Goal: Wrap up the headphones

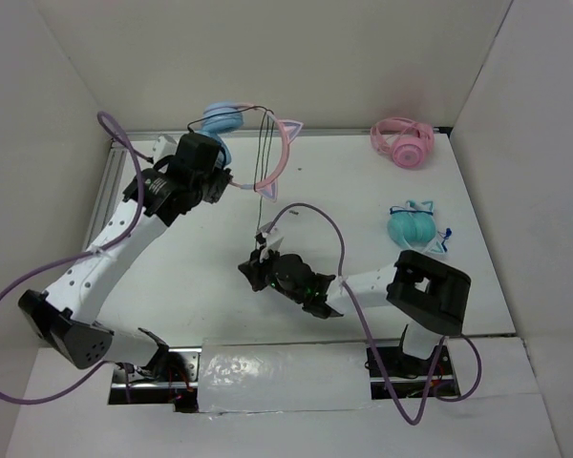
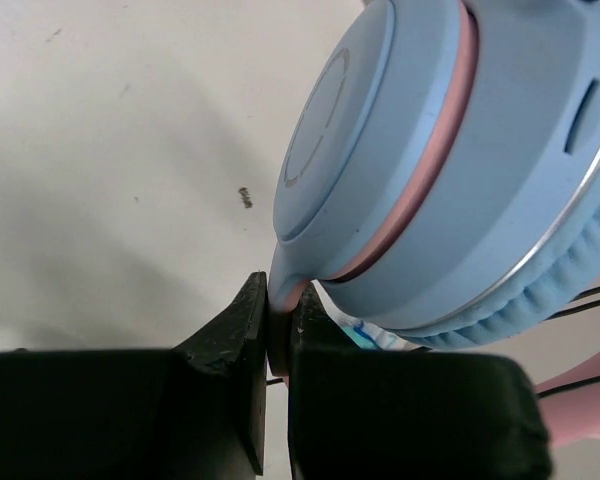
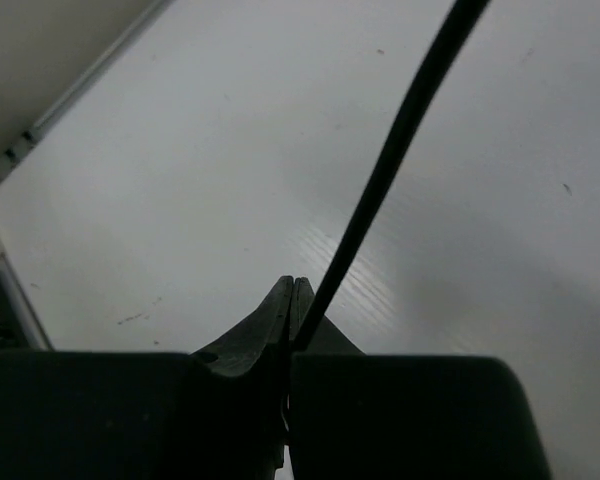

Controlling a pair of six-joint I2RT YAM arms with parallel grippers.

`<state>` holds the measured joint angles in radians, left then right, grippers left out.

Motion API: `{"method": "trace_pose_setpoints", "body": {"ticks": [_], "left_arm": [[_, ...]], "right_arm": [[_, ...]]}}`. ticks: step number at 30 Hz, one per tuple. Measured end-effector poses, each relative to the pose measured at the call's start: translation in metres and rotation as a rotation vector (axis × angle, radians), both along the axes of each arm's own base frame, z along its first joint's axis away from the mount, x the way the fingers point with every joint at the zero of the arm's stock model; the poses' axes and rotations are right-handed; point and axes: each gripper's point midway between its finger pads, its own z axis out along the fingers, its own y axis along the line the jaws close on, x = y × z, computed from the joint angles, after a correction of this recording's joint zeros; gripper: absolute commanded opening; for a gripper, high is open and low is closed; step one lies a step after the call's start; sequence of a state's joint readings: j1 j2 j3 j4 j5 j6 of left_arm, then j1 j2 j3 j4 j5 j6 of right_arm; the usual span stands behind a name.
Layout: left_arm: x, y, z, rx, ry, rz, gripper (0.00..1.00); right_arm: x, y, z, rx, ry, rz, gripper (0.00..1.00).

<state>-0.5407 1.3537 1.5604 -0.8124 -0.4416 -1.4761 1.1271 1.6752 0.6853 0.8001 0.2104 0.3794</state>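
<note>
The headphones (image 1: 231,121), with light blue ear cups and a pink cat-ear headband, are held up at the back left. My left gripper (image 1: 220,183) is shut on the headband end just below an ear cup (image 2: 420,170), seen close in the left wrist view, where the gripper (image 2: 278,310) clamps the pink-blue stem. The thin black cable (image 1: 265,162) hangs down from the headphones to my right gripper (image 1: 259,256), low over the middle of the table. In the right wrist view that gripper (image 3: 293,290) is shut on the cable (image 3: 390,160), which runs up and to the right.
All-pink headphones (image 1: 403,141) lie at the back right. Teal headphones (image 1: 415,224) lie at the right, just behind my right arm's base. White walls enclose the table on three sides. A metal rail (image 1: 110,196) runs along the left edge.
</note>
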Motion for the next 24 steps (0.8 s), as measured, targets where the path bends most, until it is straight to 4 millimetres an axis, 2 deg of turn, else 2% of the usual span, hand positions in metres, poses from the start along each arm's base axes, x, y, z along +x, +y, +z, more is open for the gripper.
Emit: {"method": "trace_pose_setpoints", "body": {"ticks": [4, 6, 8, 11, 15, 18, 21, 24], "left_arm": [[0.012, 0.001, -0.025, 0.014, 0.097, 0.059, 0.0], [0.018, 0.001, -0.039, 0.022, 0.151, 0.094, 0.0], [0.023, 0.002, -0.055, 0.026, 0.205, 0.133, 0.0], [0.029, 0.013, -0.081, 0.038, 0.296, 0.202, 0.0], [0.036, 0.023, -0.112, 0.064, 0.417, 0.243, 0.0], [0.033, 0.019, -0.129, 0.08, 0.51, 0.228, 0.0], [0.027, 0.007, -0.138, 0.078, 0.571, 0.192, 0.0], [0.024, 0.001, -0.141, 0.071, 0.595, 0.165, 0.0]], "right_arm": [[0.003, -0.024, -0.018, -0.109, 0.051, -0.146, 0.0], [0.002, -0.044, -0.022, -0.172, 0.08, -0.238, 0.0], [-0.001, -0.064, -0.018, -0.222, 0.093, -0.313, 0.0], [-0.004, -0.083, 0.002, -0.263, 0.087, -0.376, 0.0], [-0.014, -0.083, 0.043, -0.288, 0.062, -0.372, 0.0], [-0.025, -0.076, 0.063, -0.334, 0.043, -0.343, 0.0], [-0.033, -0.076, 0.07, -0.412, 0.008, -0.325, 0.0], [-0.037, -0.076, 0.064, -0.507, -0.03, -0.29, 0.0]]}}
